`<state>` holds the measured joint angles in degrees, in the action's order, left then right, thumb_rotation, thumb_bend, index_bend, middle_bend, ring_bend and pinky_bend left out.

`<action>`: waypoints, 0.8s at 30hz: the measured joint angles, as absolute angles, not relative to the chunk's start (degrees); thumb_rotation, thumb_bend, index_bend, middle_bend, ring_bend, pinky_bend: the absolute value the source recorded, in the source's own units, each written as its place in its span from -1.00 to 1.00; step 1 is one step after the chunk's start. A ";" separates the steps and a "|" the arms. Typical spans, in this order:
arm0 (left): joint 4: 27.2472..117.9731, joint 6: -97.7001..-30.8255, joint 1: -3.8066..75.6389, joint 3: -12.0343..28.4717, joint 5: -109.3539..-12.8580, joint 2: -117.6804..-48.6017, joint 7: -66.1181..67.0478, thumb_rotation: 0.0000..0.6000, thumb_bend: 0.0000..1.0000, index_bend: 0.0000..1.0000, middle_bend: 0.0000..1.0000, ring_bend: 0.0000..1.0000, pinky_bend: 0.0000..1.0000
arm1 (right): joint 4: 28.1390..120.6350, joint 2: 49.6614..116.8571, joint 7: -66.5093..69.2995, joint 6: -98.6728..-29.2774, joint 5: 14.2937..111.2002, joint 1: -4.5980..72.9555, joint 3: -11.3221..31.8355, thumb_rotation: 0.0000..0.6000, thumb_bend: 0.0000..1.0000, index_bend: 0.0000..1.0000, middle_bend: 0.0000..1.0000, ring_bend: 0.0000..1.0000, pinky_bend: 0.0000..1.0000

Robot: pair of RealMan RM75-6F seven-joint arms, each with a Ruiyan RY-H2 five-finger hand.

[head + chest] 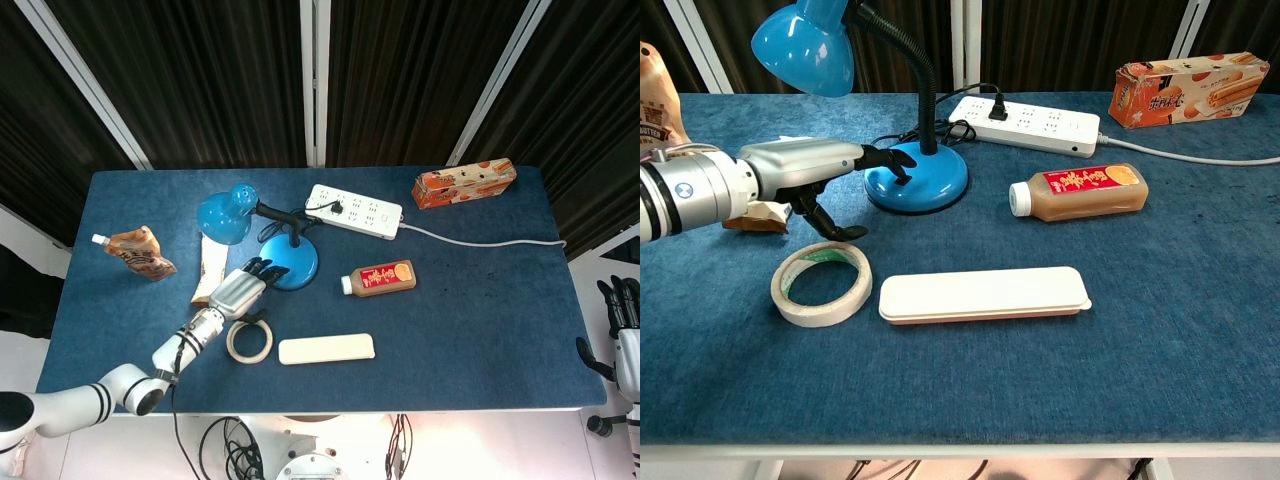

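My left hand (800,166) lies flat over the table's left part, fingers stretched toward the blue desk lamp's base (921,176). The fingertips (892,160) reach that base's left edge; contact cannot be told. The thumb points down, just above a roll of tape (822,284). It holds nothing. In the head view the same left hand (238,291) sits between the lamp base (292,264) and the tape roll (249,341). A snack packet (756,216) lies partly hidden behind the hand. My right hand (626,330) hangs beyond the table's right edge, fingers up, empty.
The lamp shade (804,48) hangs beyond the left hand. A long white case (983,294) lies by the tape. A brown bottle (1081,191) lies on its side. At the back are a power strip (1026,124), a biscuit box (1190,88) and a pouch (138,252).
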<state>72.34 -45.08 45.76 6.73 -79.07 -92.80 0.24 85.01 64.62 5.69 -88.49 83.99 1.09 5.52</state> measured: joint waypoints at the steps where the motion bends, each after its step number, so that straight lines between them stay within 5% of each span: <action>1: 72.26 -45.01 45.80 6.69 -79.02 -92.85 0.16 1.00 -0.27 -0.99 -0.80 -1.00 -0.91 | 84.95 64.64 5.72 -88.46 83.92 1.07 5.54 1.00 -0.48 -1.00 -1.00 -1.00 -1.00; 15: 71.48 -45.69 46.42 6.10 -79.12 -93.19 0.00 1.00 -0.27 -0.99 -0.81 -1.00 -0.91 | 84.42 64.84 5.93 -88.14 83.41 0.97 5.70 1.00 -0.47 -1.00 -1.00 -1.00 -1.00; 24: 83.13 -50.31 43.02 4.78 -78.57 -85.04 4.56 1.00 -0.46 -0.94 -0.81 -1.00 -0.88 | 84.44 65.13 6.19 -88.04 83.73 1.27 5.86 1.00 -0.46 -1.00 -1.00 -1.00 -1.00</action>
